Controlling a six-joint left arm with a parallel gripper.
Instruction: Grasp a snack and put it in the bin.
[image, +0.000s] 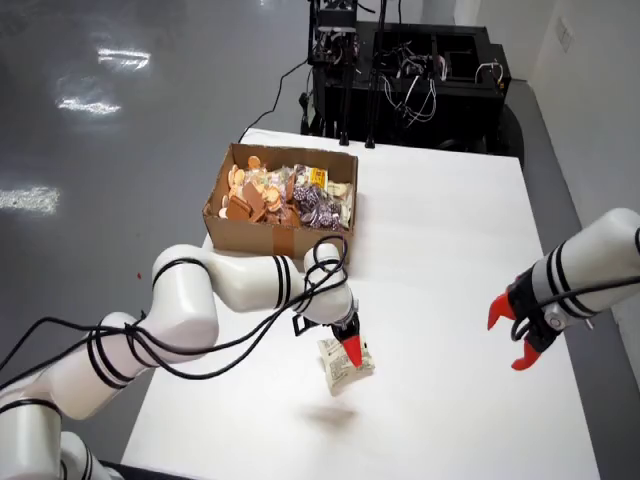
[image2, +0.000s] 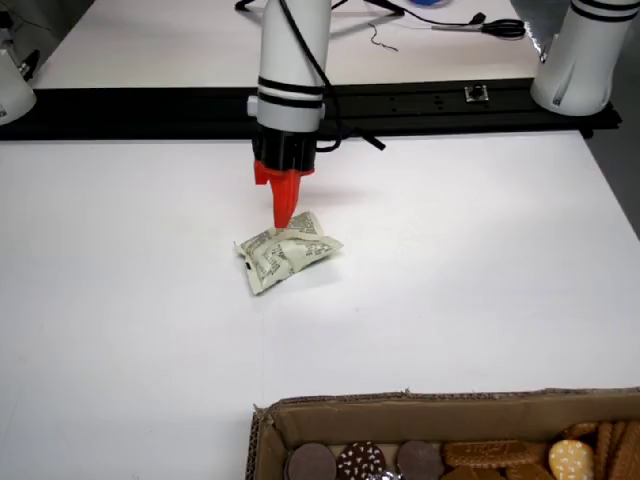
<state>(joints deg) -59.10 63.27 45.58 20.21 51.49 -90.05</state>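
Overhead view, nearest first: the working arm reaches across the white tabletop (image: 450, 250) with its red pincer (image: 350, 349) just above a pale printed snack packet (image: 345, 365). A shadow lies on the tabletop a little apart from the packet, which is not held. Low front view agrees: the pincer (image2: 283, 215) points straight down, its red tips together just above the packet's (image2: 285, 251) upper edge, the wrapper crumpled below them. Whether it touches the surface there, I cannot tell.

Farther back in the overhead view stands the cardboard bin (image: 282, 201), already heaped with biscuits and wrapped sweets; its near wall (image2: 450, 410) shows at the bottom of the front view. A second arm (image: 580, 275) hangs at the right, well apart.

Judged from this, the grasp is not yet made and the arm is still reaching for the packet. Next the arm must lower, grasp the packet, raise it above the bin's wall, travel over the opening, then release.
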